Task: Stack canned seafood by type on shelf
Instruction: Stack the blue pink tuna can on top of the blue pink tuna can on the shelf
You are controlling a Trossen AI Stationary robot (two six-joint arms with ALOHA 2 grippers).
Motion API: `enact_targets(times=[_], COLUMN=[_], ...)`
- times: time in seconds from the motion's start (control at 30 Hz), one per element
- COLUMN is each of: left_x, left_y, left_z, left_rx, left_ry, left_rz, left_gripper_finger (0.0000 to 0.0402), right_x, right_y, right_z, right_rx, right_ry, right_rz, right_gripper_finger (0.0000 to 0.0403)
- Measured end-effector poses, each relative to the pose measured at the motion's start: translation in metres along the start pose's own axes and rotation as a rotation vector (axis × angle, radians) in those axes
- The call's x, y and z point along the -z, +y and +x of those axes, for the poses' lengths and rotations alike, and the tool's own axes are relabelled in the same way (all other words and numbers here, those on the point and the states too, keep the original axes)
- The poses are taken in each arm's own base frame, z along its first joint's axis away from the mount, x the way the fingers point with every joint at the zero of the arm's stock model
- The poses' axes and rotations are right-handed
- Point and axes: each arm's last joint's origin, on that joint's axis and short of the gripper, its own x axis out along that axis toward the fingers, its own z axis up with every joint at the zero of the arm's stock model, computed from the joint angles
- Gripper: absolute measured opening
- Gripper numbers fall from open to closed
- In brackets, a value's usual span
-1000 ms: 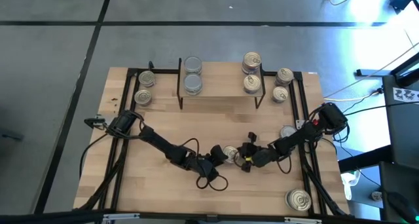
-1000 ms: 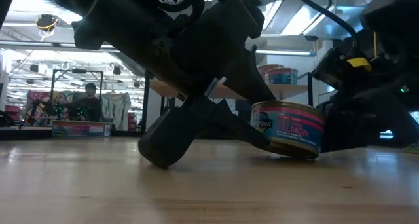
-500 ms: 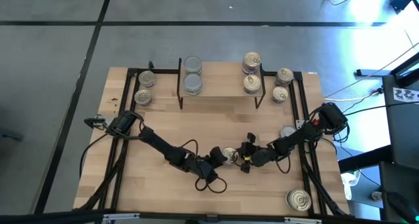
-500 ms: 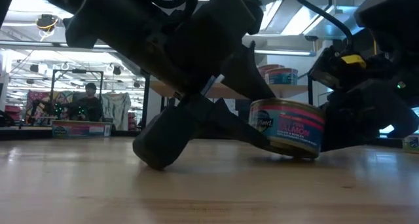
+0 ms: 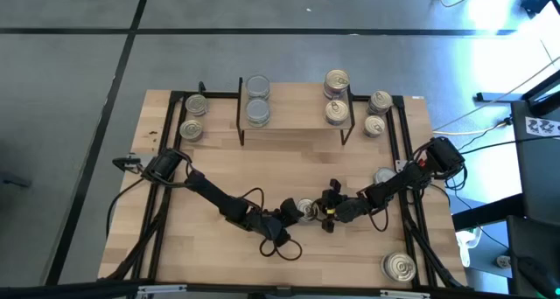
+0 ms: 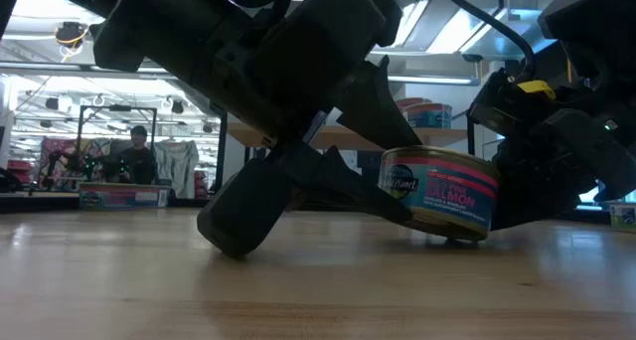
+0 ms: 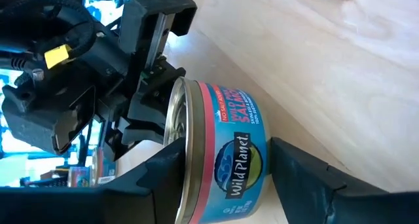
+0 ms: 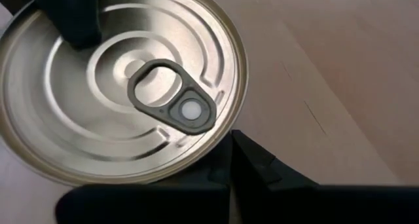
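Left pincer (image 5: 295, 213) clamped on the short round silver-lidded salmon tin (image 6: 440, 193), low over the wooden tabletop (image 5: 219, 159), near its front middle. Right pincer (image 5: 329, 210) shut, empty, touching the tin's rim. Risk: tin slipping or tipping if bumped, missing the small light-wood shelf (image 5: 293, 115).

Wooden table (image 5: 289, 159) on grey floor (image 5: 70, 115); beyond, a seated person (image 6: 137, 139) amid lit shelving.
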Motion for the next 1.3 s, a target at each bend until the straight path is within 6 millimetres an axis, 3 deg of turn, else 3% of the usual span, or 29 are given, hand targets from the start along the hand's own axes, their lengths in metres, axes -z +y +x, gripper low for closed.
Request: enact_targets(times=[0.27,0.6,0.73,0.9,1.1,1.3], left_x=[0.004,0.003,0.003,0.003,0.002,0.000], left_y=[0.004,0.003,0.003,0.002,0.002,0.008], left_z=[0.003,0.002,0.002,0.002,0.001,-0.007], left_rx=[-0.019,-0.020,-0.018,-0.015,-0.018,-0.121], left_ry=[0.031,0.034,0.033,0.031,0.034,0.128], left_rz=[0.025,0.026,0.024,0.022,0.022,-0.018], left_gripper_finger=[0.0251,0.0254,0.0233,0.0179,0.0177,0.0185], right_x=[-0.008,-0.006,-0.005,-0.004,-0.001,-0.007], right_y=[0.010,0.006,0.005,0.004,0.002,-0.004], right_z=[0.000,0.000,0.000,0.000,-0.001,-0.016], right_rx=[-0.110,-0.052,-0.041,-0.033,-0.008,0.041], right_ry=[-0.021,-0.021,-0.018,-0.009,0.020,0.098], right_rz=[0.032,0.008,-0.002,-0.008,-0.028,-0.044], right_gripper_finger=[0.0015,0.0015,0.0014,0.0014,0.0014,0.0014])
